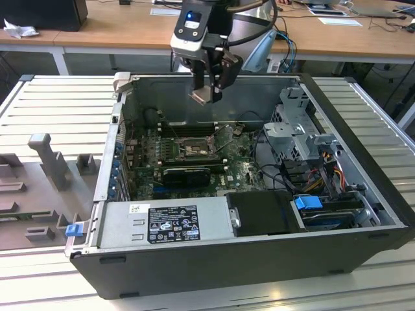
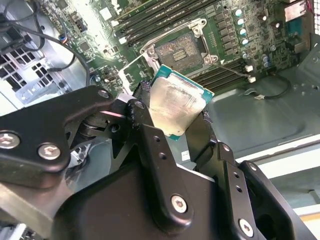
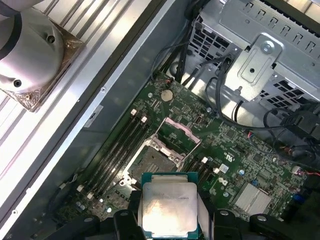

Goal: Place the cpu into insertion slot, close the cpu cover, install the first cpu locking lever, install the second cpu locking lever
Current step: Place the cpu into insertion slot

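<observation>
Holding the cpu (image 2: 177,102) clamped by its edges between the fingers (image 2: 150,140), we are hovering the gripper (image 1: 206,96) above the open case (image 1: 259,253), which is sitting on the tabletop (image 1: 58,103). In the exterior view, the slot (image 1: 193,150) is lying bare at six o'clock from the gripper, well apart from the cpu. The cover (image 3: 180,129) is standing raised just beside the slot, at about two o'clock of it in that view.
</observation>
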